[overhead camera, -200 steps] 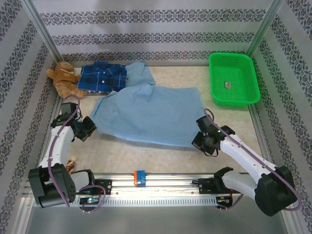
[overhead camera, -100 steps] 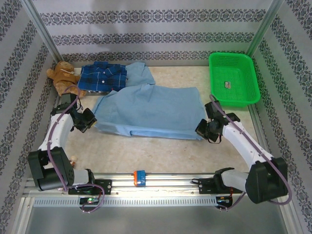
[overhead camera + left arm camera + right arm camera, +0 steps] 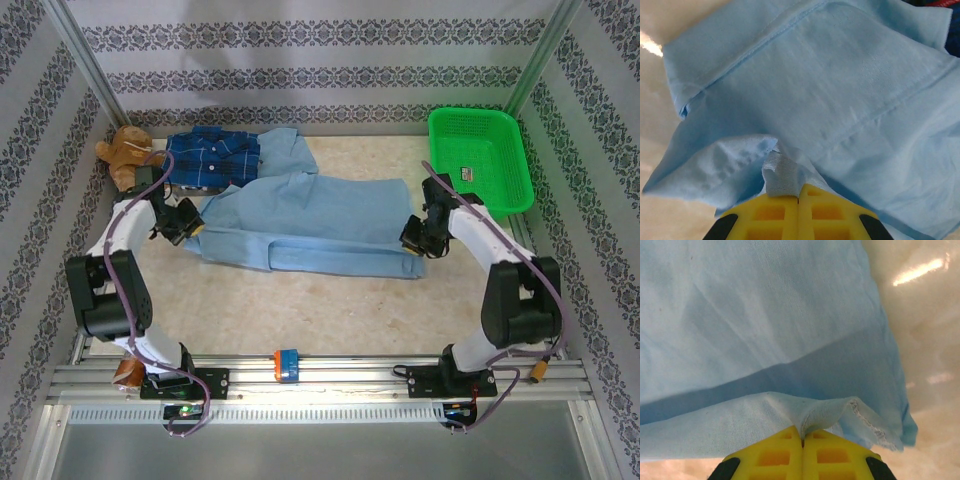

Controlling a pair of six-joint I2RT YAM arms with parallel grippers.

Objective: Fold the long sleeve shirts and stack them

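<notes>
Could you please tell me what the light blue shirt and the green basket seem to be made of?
Plain light blue shirt: thin woven cloth, probably cotton, matte; stitched seams, soft wrinkles. Green rectangular basket: likely moulded plastic, smooth; perforated mesh walls.

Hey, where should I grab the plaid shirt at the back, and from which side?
Probably the near edge of the plaid shirt, approached from the front. It lies flat, with the teddy bear by its left side and the light blue shirt against its right, so that edge looks freest.
</notes>
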